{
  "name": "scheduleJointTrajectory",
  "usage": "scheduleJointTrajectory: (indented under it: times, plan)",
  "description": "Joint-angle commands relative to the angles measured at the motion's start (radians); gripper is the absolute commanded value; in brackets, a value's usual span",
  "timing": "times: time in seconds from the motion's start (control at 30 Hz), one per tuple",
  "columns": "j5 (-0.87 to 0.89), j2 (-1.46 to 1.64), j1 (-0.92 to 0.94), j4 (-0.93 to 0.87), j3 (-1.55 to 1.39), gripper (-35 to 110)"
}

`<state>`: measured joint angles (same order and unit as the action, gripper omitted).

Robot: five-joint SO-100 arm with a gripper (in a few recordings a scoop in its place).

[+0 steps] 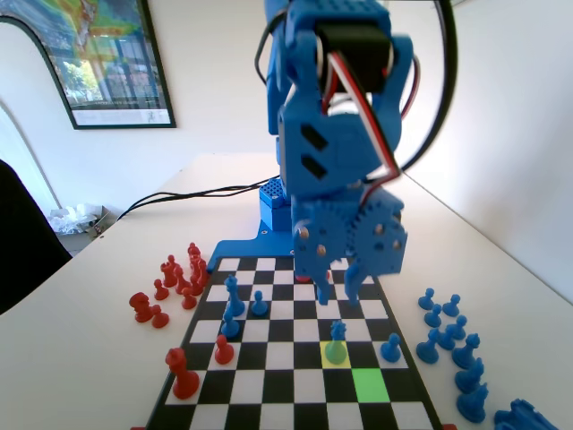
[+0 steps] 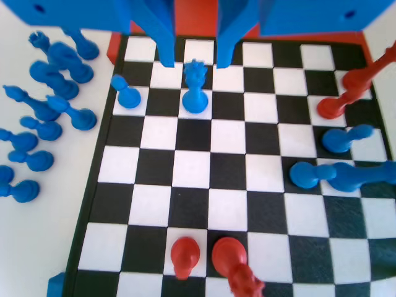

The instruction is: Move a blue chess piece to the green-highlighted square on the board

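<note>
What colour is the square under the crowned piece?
Yellow square, under the blue piece; fixed view shows it best.

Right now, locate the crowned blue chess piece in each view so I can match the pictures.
Fixed view: the crowned blue chess piece stands on the yellow-highlighted square, lower centre, below the hand.
Wrist view: it stands top centre, between the hand's open jaws.
Shared landmark: the blue pawn beside it, near the board's edge.
</note>
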<state>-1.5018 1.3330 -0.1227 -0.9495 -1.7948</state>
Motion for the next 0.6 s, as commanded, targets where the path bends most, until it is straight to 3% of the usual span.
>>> scheduleJointTrajectory:
  times: [0.0, 0.57]
  plan:
    - [0.006, 0.006, -0.021, 0.000, 0.041, 10]
    - [-0.012, -0.040, -0.012, 0.061, 0.043, 11]
